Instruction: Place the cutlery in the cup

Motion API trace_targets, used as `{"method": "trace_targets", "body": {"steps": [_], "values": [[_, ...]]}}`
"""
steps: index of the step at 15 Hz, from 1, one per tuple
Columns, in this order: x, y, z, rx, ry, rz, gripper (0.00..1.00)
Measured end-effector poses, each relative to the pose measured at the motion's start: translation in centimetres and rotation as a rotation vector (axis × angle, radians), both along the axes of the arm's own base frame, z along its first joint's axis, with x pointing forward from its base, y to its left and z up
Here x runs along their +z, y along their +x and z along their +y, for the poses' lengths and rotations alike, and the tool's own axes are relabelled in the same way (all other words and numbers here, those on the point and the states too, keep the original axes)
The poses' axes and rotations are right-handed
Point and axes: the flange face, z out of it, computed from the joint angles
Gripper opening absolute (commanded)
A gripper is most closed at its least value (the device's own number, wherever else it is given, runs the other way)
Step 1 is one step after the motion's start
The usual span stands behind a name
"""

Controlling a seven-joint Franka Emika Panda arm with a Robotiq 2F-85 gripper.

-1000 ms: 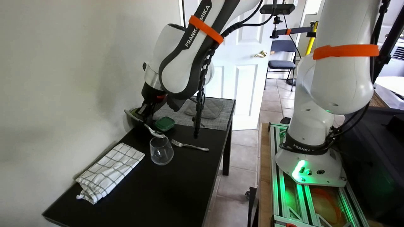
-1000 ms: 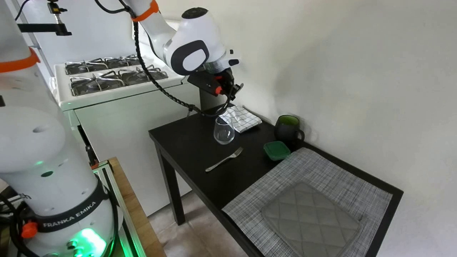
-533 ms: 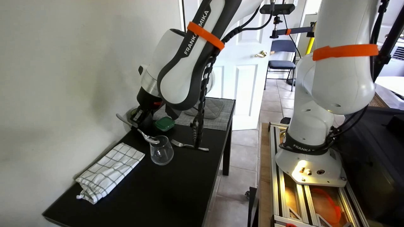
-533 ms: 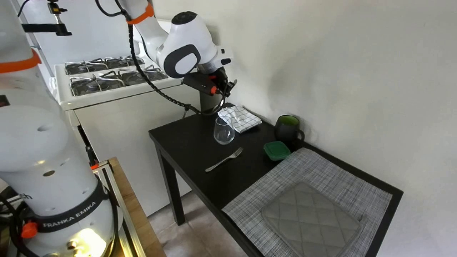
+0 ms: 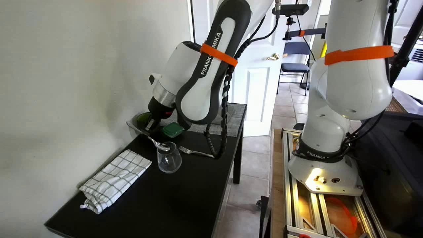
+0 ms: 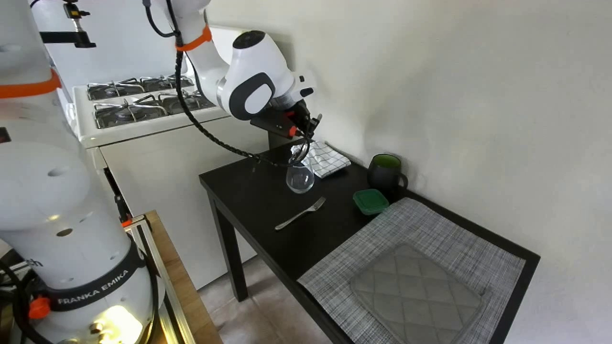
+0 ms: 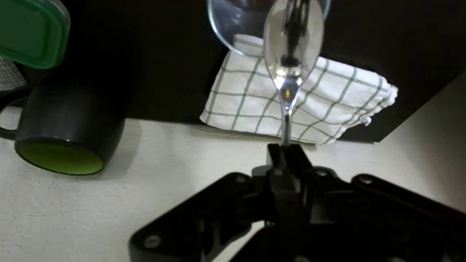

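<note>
Spoon [image 7: 289, 69] pinched in my gripper [image 7: 285, 148], bowl end right at the mouth of the clear glass [image 5: 169, 162].
Watching from the remote end, I've got the jaws clamped on its handle, tilted with the bowl low; honestly can't tell if it touches the rim or sits inside. Fork [image 6: 300, 214] lies flat on the black table [image 6: 253, 191] near the glass, tines closer to it than the handle. Checked towel [image 5: 115, 181] lies near the glass too, and a green-lidded tub [image 6: 371, 201] sits just beside the dark mug [image 6: 384, 177].
</note>
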Motion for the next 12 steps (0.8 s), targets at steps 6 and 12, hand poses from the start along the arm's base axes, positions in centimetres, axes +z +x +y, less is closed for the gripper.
{"method": "trace_targets", "body": {"steps": [6,12], "values": [[-1.9,0.0,-1.5,-0.013,-0.004,-0.009,0.02],[-2.8,-0.1,-1.7,-0.014,0.022,-0.011,0.02]]}}
